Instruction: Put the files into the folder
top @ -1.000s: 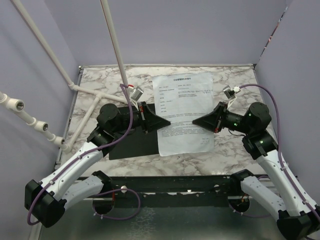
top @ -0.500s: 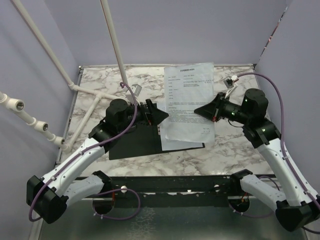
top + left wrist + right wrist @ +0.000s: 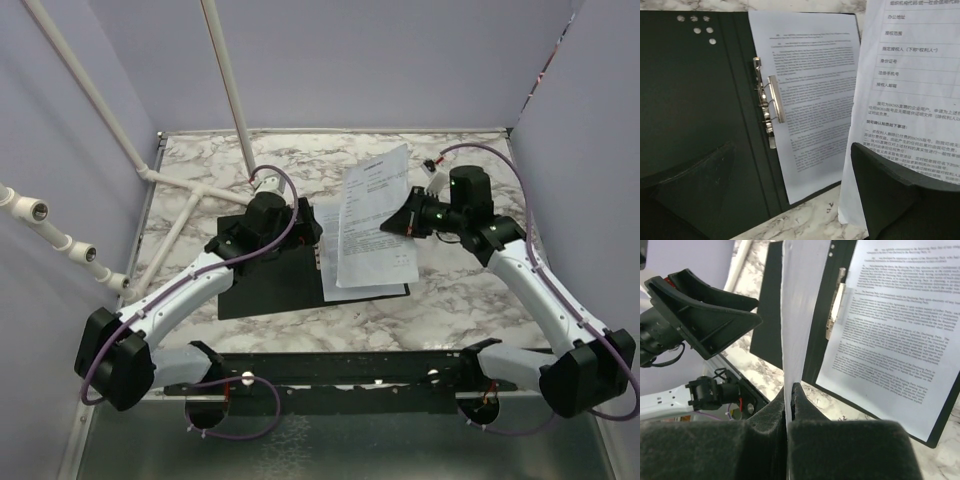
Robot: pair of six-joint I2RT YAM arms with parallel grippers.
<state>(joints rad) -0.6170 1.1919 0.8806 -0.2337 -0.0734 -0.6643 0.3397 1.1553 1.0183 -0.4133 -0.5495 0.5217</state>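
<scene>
The folder [image 3: 262, 285] lies open on the marble table, black inside up, with its silver clip [image 3: 771, 102] along the spine. One sheet of the files [image 3: 372, 288] lies flat on its right half. A second printed sheet [image 3: 375, 215] hangs tilted above that half, pinched at its right edge by my right gripper [image 3: 403, 222]. The right wrist view shows that sheet [image 3: 802, 305] edge-on between the shut fingers [image 3: 790, 395]. My left gripper [image 3: 308, 232] stands open over the folder's middle, touching nothing; its fingers [image 3: 905, 195] frame the lying sheet [image 3: 810, 90].
White pipes [image 3: 190, 205] cross the table's back left corner. Purple walls close in the left, back and right sides. The black frame rail [image 3: 330, 370] runs along the near edge between the arm bases.
My left gripper has let go of the sheet, opened wide and drawn back left. The right gripper has lowered the sheet and turned it, tilting it over the folder.
</scene>
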